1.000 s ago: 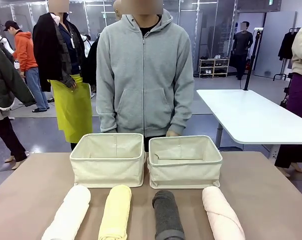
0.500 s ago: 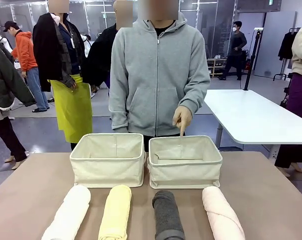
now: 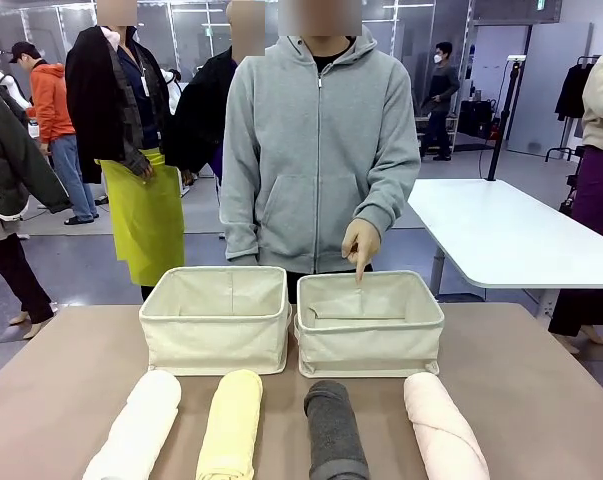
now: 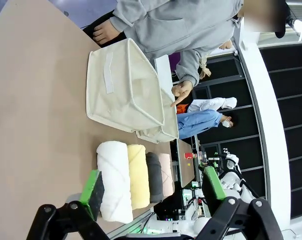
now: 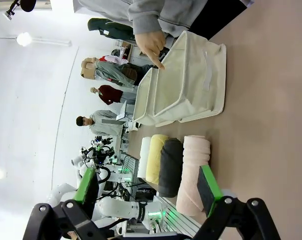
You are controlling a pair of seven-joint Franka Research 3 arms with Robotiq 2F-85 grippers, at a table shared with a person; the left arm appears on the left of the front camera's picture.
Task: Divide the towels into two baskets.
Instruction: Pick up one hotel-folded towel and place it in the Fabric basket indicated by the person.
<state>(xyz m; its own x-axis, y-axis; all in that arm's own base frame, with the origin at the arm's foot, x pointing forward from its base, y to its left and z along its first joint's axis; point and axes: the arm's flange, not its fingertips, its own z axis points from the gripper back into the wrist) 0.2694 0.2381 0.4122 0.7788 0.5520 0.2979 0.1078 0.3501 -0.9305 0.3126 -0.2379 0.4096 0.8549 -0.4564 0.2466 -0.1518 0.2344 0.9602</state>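
**Towels unsorted, both grippers released**

The right basket (image 3: 369, 350) stands on the table (image 3: 61, 380) with the left basket (image 3: 214, 345) just beside it. Four rolled towels lie in a row on its robot side. The grey towel (image 3: 335, 430) is directly before it and the pink towel (image 3: 443, 430) before its right corner. The yellow towel (image 3: 231, 425) and white towel (image 3: 136, 430) lie further left. A person's hand (image 3: 361, 243) points a finger down at its far rim. The left gripper (image 4: 153, 185) and right gripper (image 5: 148, 184) hang beyond the towels, jaws wide apart, holding nothing.

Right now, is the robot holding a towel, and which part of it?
Nothing is held. The left hand and right hand are both open and empty; all four towels lie on the table.
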